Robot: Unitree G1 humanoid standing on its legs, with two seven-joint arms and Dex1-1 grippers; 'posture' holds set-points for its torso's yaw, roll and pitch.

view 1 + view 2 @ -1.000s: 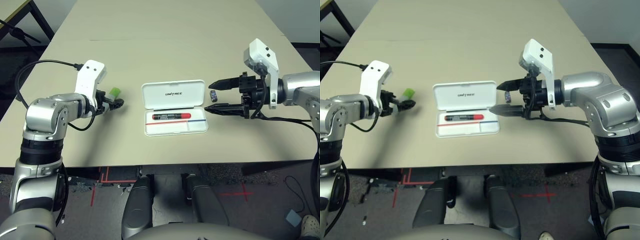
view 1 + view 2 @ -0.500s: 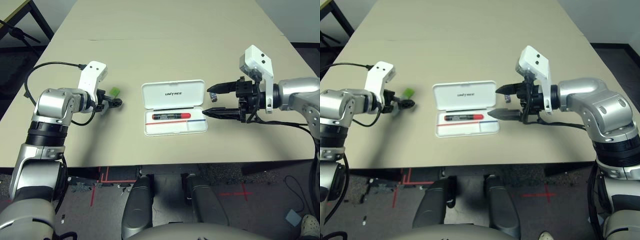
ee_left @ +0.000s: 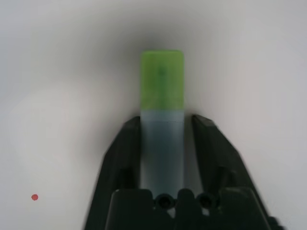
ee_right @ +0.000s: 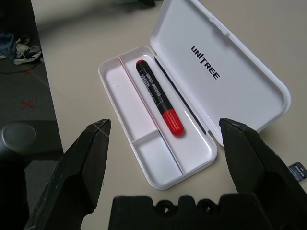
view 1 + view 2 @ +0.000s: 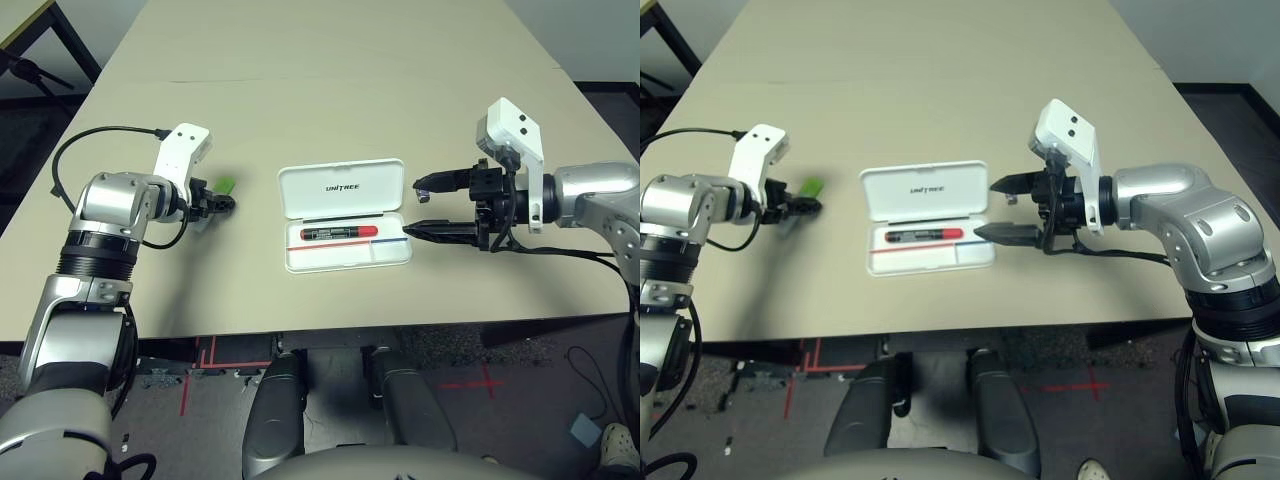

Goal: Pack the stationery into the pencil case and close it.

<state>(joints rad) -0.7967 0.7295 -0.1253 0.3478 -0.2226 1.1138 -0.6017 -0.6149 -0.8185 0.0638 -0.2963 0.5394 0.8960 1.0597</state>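
While right end effector [image 5: 424, 205] hangs spread wide beside pencil case [image 5: 345, 216], left end effector [image 3: 163, 125] has narrowed from wide open onto highlighter [image 3: 161, 120]; fingers [image 3: 125, 143] now flank whitish barrel closely, looks like grasp forming, lift not yet begun. Meaning: second item about ready for transfer. Highlighter lies on counter [image 5: 330, 80] well left of case, lime-green cap [image 5: 226, 185] pointing away from wrist. Case open, lid flat, red marker [image 5: 340, 232] already inside. Tiny dark block [image 4: 298, 171] on counter just beside case.
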